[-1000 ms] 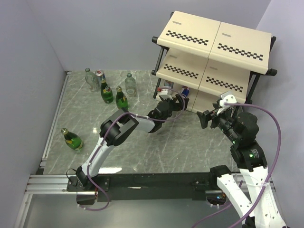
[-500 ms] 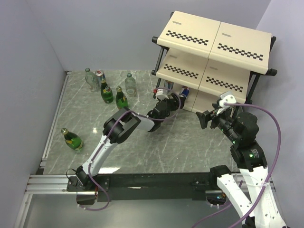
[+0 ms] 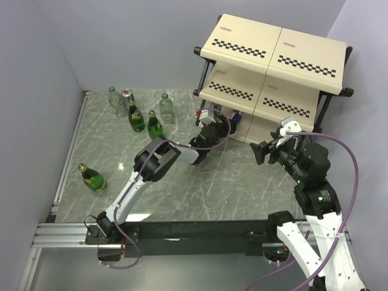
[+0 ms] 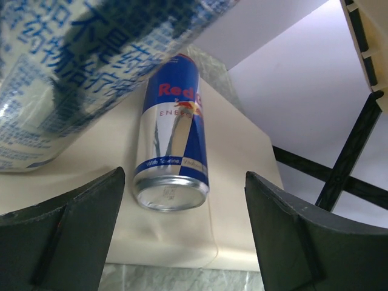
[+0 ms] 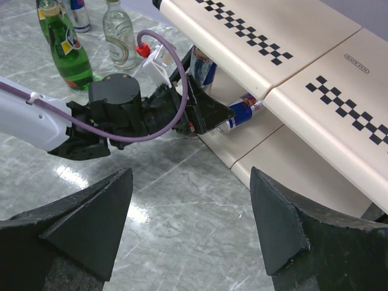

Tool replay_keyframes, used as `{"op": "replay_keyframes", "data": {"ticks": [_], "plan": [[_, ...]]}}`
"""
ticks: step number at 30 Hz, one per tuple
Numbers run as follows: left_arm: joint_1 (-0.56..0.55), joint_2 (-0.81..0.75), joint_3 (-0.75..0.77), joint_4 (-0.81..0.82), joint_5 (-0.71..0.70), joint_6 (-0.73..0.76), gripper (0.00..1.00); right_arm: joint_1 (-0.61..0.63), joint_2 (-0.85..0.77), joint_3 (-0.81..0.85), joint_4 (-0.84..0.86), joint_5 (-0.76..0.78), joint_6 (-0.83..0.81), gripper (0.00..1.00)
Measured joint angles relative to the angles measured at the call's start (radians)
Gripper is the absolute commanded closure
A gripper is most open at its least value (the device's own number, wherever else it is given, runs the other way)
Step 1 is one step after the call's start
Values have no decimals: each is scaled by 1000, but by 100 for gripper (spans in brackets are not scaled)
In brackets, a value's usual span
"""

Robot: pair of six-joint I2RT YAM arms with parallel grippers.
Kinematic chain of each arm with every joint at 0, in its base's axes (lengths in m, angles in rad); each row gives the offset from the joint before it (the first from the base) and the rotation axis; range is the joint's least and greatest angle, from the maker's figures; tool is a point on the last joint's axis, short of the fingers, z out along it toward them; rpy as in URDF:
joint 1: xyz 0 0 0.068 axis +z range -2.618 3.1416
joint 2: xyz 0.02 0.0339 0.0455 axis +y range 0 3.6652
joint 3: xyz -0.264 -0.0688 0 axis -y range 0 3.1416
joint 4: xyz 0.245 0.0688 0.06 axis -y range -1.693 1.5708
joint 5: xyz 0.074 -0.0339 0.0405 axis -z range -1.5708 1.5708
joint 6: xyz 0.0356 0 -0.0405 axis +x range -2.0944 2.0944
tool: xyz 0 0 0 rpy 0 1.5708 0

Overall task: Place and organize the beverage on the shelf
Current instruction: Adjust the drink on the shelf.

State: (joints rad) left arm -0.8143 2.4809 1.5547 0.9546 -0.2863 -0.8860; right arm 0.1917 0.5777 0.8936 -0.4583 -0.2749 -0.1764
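Observation:
My left gripper (image 3: 213, 123) is open at the front edge of the shelf's (image 3: 273, 54) bottom board. In the left wrist view a silver-and-blue can (image 4: 173, 139) lies on that cream board just beyond the open gripper (image 4: 183, 200), its end facing me. A second can (image 4: 79, 66) looms blurred at the upper left, outside the jaws. The right wrist view shows both cans, one upright (image 5: 203, 63) and one lying (image 5: 242, 112). My right gripper (image 3: 267, 151) is open and empty above the table, in front of the shelf (image 5: 315, 91).
On the far left of the table stand two green bottles (image 3: 136, 120) (image 3: 155, 125), two clear bottles (image 3: 165, 107) (image 3: 115, 100) and a can (image 3: 127, 96). A third green bottle (image 3: 92, 177) stands alone near the left edge. The shelf's black frame (image 3: 324, 109) is at the right.
My left gripper has moved a little further in toward the shelf's bottom board and the cans. The right arm has not moved.

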Motion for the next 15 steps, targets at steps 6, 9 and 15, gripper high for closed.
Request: {"op": "replay_keyframes", "data": {"ticks": [6, 9, 15], "plan": [[0, 4, 21, -27, 0, -21, 16, 0, 0, 0, 0, 0, 0, 16], [0, 5, 35, -51, 1, -30, 18, 0, 0, 0, 0, 0, 0, 16], [1, 17, 72, -92, 1, -55, 18, 0, 0, 0, 0, 0, 0, 16]]}}
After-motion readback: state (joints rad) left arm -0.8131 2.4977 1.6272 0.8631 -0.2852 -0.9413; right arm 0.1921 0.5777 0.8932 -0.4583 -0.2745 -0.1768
